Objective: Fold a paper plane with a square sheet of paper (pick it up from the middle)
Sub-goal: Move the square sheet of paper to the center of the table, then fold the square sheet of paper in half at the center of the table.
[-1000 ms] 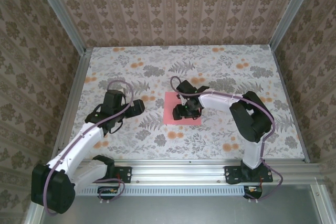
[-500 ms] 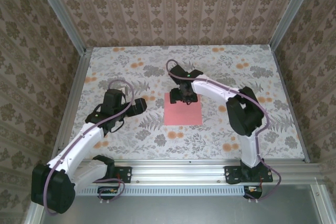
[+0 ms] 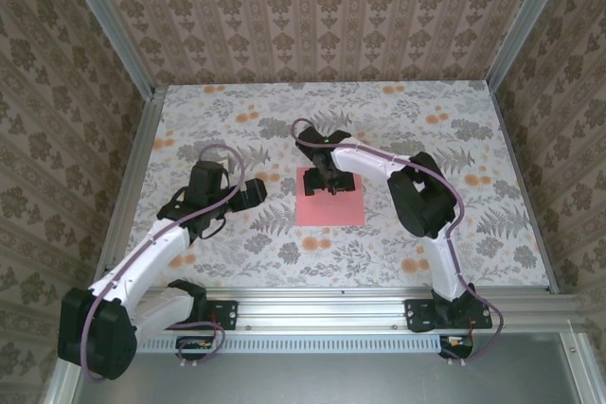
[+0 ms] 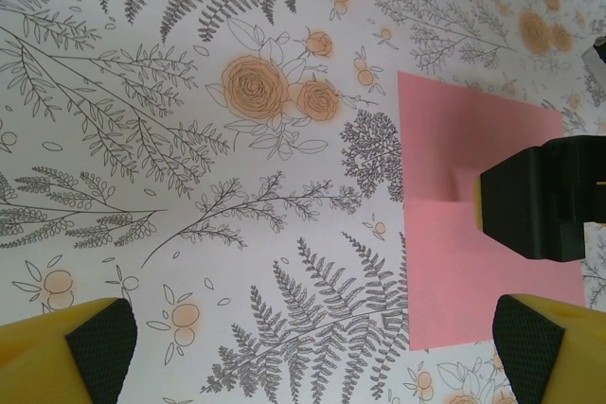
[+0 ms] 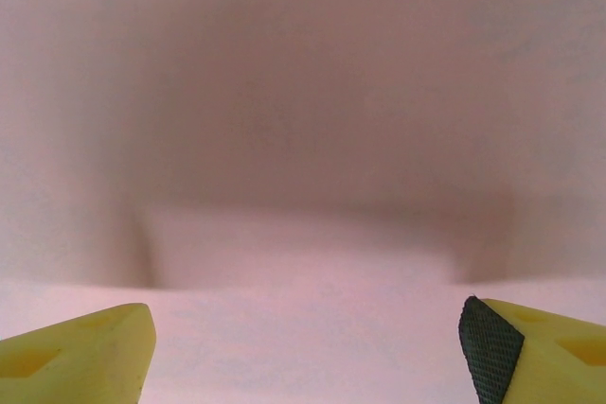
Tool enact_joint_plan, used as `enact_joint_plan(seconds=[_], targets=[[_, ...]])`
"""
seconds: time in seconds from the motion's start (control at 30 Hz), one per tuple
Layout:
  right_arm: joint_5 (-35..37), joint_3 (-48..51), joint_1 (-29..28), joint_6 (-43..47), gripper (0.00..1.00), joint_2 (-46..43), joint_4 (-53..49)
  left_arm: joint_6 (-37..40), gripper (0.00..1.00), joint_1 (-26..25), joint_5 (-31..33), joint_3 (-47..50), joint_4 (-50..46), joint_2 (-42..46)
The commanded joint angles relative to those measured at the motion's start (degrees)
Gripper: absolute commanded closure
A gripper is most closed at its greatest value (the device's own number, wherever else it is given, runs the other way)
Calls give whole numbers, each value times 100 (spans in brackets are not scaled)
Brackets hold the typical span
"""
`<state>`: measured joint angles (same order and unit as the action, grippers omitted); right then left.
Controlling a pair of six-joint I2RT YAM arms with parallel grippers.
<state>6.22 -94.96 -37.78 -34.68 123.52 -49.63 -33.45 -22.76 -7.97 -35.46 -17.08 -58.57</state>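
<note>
Floral worktop (image 3: 393, 236), both arms reaching inward. The square sheet of paper (image 3: 333, 207) lies flat and unfolded at the worktop's centre. The right pincer (image 3: 327, 180) stands low over the sheet's far half, fingers spread wide and gripping nothing. The left pincer (image 3: 254, 193) waits just left of the sheet, fully spread and empty. Step in hand, by judgement: the first pickup from the middle. The next move calls for pinching up the thin paper without a stray crease.
</note>
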Motion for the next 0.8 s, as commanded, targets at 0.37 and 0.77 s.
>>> enact_joint_plan(seconds=[0.37, 0.77], targets=[[-4, 420, -151, 1107, 22, 65, -362, -1, 0, 47, -258, -36, 20, 62], [322, -348, -130, 684, 11, -5, -689, 70, 0, 44, -366, -105, 104, -66]])
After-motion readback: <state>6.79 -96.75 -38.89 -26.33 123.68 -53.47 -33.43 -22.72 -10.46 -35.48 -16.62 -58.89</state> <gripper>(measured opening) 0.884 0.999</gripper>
